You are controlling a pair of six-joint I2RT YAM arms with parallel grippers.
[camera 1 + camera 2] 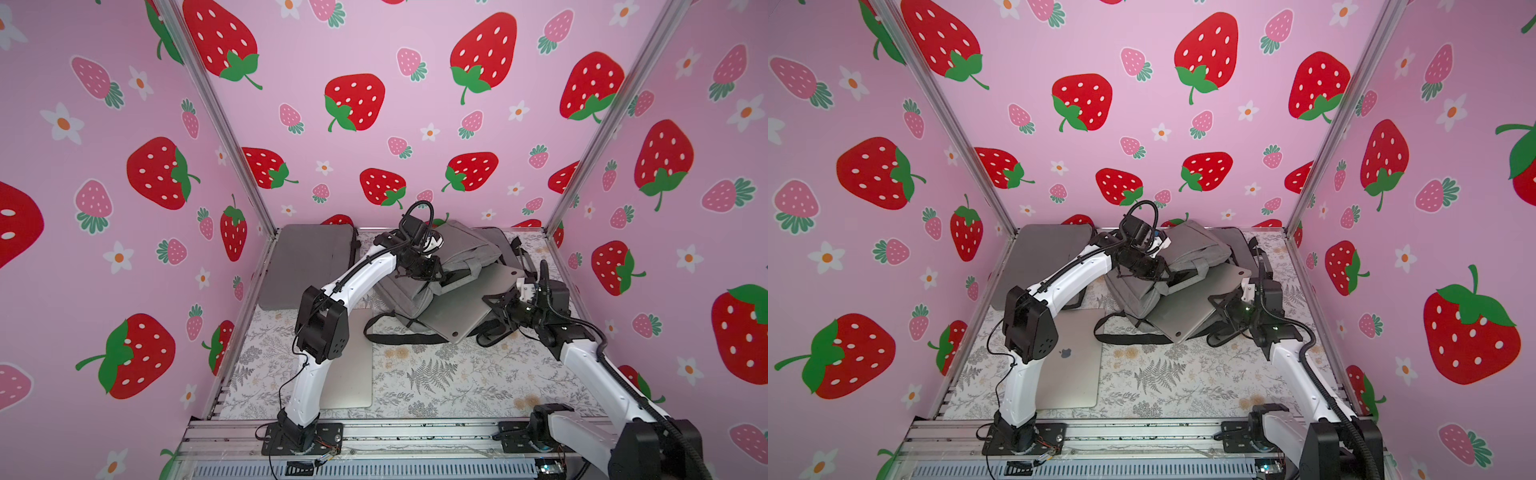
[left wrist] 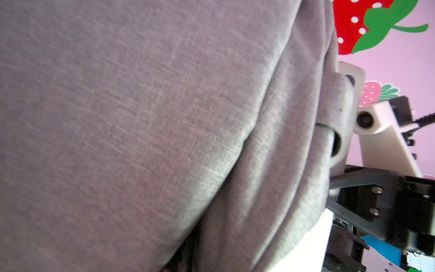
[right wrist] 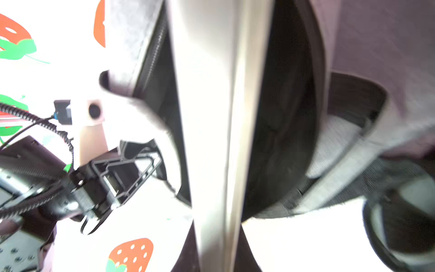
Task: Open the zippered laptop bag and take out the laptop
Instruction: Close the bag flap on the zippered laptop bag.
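Front rail [image 1: 415, 434]: carries both arm bases, on the near side of the laptop bag [image 1: 465, 245].
Laptop [image 1: 461, 307]: partway out of the bag's mouth, angled toward the rail.
Right fingers [image 1: 498, 300]: clamped on the laptop's outer edge.
Left fingers [image 1: 428, 270]: at the bag's top; cannot tell their gap.

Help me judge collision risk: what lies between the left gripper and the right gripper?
The laptop, half out of the grey bag, spans the gap from left gripper to right gripper; both top views show it.
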